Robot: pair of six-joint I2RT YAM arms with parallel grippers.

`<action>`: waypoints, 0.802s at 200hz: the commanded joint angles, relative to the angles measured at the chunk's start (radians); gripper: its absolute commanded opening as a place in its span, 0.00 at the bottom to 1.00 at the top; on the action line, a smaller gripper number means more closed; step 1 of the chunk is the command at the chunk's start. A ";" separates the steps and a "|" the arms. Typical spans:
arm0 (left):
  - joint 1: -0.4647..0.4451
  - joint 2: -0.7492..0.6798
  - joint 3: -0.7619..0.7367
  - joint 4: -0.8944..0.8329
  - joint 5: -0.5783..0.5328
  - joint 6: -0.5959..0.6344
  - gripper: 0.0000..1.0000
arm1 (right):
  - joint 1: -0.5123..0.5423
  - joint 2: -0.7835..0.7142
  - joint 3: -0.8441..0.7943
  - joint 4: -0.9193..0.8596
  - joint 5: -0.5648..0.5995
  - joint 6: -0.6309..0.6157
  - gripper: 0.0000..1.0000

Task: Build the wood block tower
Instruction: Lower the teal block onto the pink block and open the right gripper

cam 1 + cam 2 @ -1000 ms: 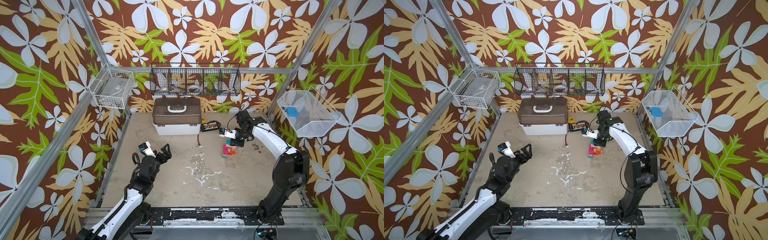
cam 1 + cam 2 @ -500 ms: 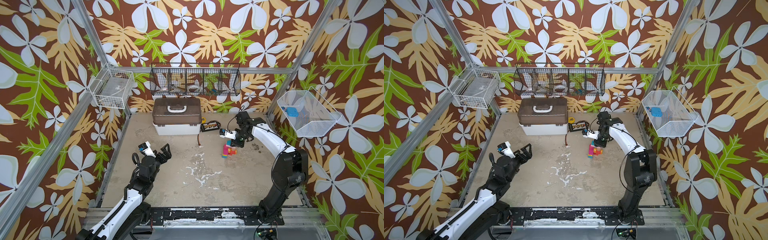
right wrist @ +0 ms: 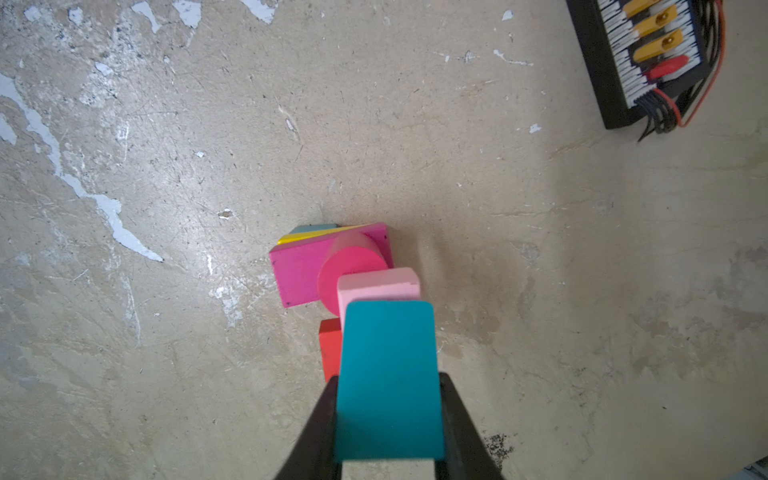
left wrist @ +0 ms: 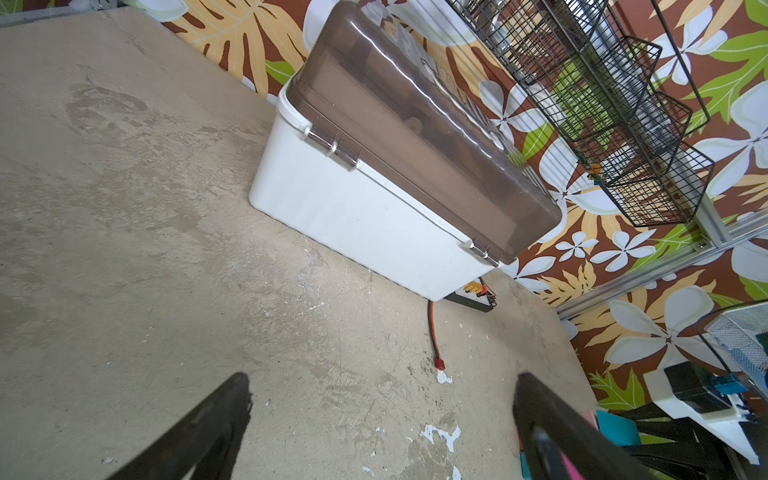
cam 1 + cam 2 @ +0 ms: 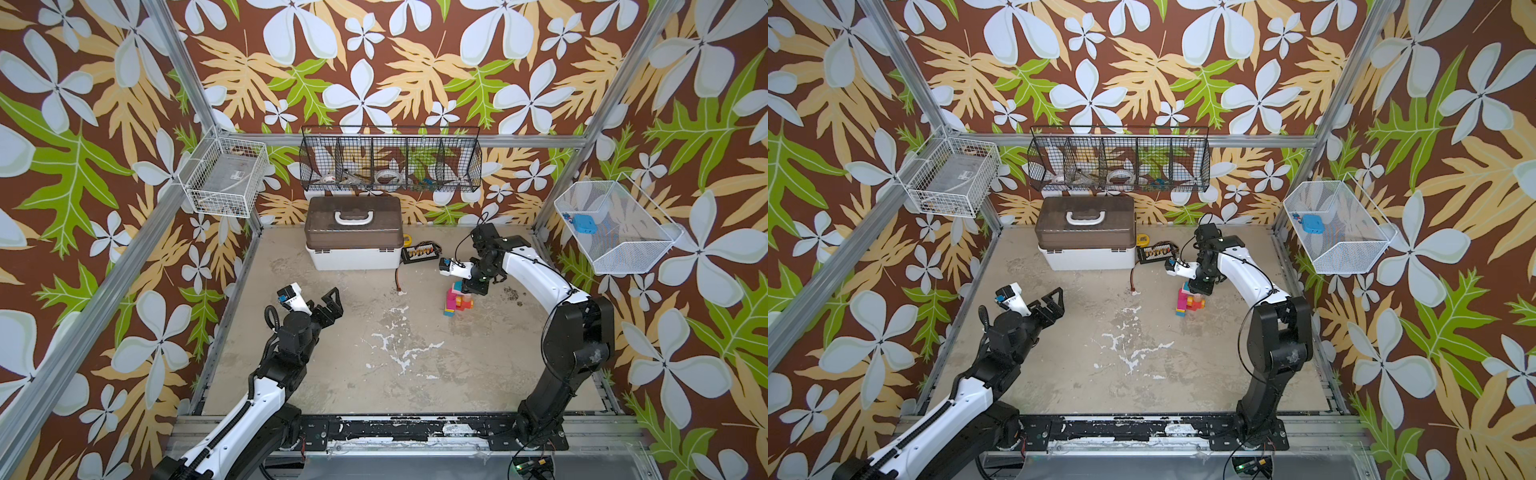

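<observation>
The tower [image 5: 453, 301] is standing on the bench [image 5: 374, 357], in front of the toolbox [image 5: 353, 239] and past its right end, as both top views are showing. Looking down on it through the right wrist view, we are seeing a magenta bar [image 3: 295, 272] lying over a yellow bar [image 3: 299, 238]. A pink-red cylinder [image 3: 351, 266] is sitting on the magenta one, a pale pink block [image 3: 376, 284] appears to be topping the cylinder, and a red block [image 3: 330, 349] is showing lower down beside them.

We are gripping the teal block [image 3: 388, 374] with the right tool [image 3: 388, 388], its jaws closed flat on the block's two sides, directly over the pale pink block. Whether the teal is resting on it yet, we cannot tell.

We are judging this to be the placing step for the roof piece. The next move is calling for a gentle release and a vertical retreat, since the narrow stack is looking easy to topple. The left tool [image 5: 328, 305] is hanging open and empty in front of the toolbox's left half.
</observation>
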 commanded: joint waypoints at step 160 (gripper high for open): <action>0.003 0.009 0.006 0.030 0.003 0.002 1.00 | 0.002 -0.008 -0.003 0.009 -0.026 -0.009 0.29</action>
